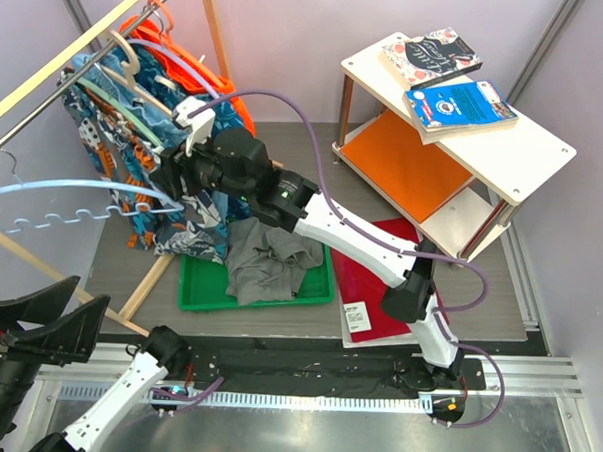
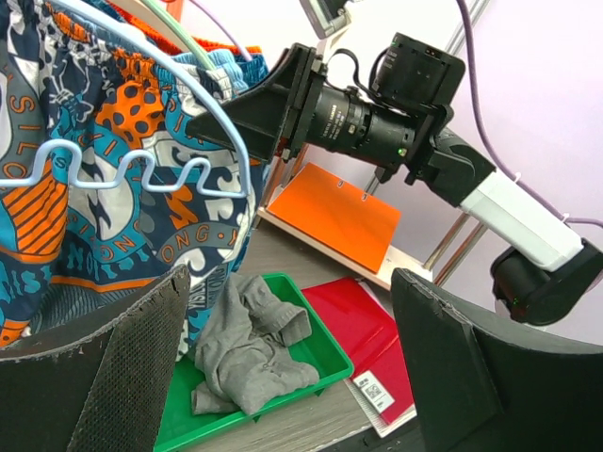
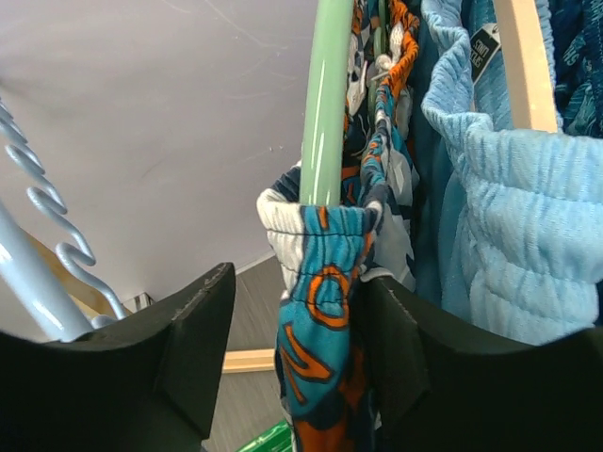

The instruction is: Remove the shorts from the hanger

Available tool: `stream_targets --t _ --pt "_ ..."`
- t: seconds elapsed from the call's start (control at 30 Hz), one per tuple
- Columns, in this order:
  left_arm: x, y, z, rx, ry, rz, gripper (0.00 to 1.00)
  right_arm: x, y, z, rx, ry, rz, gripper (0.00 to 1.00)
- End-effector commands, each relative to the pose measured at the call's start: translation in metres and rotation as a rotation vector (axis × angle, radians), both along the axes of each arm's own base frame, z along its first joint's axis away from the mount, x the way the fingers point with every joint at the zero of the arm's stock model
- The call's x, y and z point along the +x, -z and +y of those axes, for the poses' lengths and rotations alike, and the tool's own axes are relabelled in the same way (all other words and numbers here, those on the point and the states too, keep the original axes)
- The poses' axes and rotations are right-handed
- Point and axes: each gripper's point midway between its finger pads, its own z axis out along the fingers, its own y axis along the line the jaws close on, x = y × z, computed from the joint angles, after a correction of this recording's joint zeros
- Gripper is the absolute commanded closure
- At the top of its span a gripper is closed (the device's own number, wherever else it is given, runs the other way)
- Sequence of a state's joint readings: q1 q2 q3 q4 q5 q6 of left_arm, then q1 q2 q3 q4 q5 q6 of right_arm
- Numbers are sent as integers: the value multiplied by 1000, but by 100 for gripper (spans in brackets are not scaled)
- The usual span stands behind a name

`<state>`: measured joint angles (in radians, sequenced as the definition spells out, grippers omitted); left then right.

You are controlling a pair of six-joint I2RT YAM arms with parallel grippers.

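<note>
The right hand [image 3: 300,282] sits open around the flowery shorts [image 3: 320,320] on the green hanger [image 3: 326,94], probably to pull them off.

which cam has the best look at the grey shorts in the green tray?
Left wrist: the grey shorts lie crumpled in the green tray, close and nearly whole. Top external shows them smaller, the right arm over their far edge. Right wrist shows none of them.

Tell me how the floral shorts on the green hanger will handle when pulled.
The floral shorts probably flop and stretch: their gathered waistband bunches around the green hanger, where it may snag. Likely light, hanging in loose folds.
</note>
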<state>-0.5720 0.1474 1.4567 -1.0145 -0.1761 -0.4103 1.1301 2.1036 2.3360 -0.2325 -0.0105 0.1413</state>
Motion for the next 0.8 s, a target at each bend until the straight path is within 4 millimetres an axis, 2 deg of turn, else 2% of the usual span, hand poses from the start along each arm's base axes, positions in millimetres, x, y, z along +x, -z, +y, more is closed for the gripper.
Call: stream_targets --t 0.0,0.1,0.23,0.3,0.37,0.43,0.47,0.5,0.53,0.6,0.63,0.77 --pt "-5 -5 7 -22 -11 -22 14 -3 -10 1 -11 -2 -9 37" --pt "-3 -6 6 -22 -9 -21 14 8 -12 1 1 50 -29 41" --pt "-2 -6 4 -20 -3 -17 14 10 -18 9 40 45 -61 62" --pt "-4 -7 4 -19 -2 -19 14 15 -21 12 64 61 -76 68" --pt "-4 -8 5 -21 -6 -21 14 18 -27 13 92 76 -90 83" --pt "-5 -8 7 -22 -9 -21 14 25 -25 13 108 109 -83 99" --pt "-5 -8 7 -20 -10 -20 14 20 -47 9 180 95 -113 99" --pt "-5 -8 7 -19 -13 -19 14 18 -32 15 173 80 -113 99" --pt "-5 -9 8 -19 -12 -20 14 14 -52 13 263 66 -154 99" --pt "-6 -10 8 -16 -9 -18 14 9 -55 9 311 64 -172 99" --pt "-6 -10 7 -11 -9 -17 14 7 -71 6 376 63 -196 99" --pt "-8 -11 10 -10 -16 -20 14 -5 -85 2 453 33 -239 99"
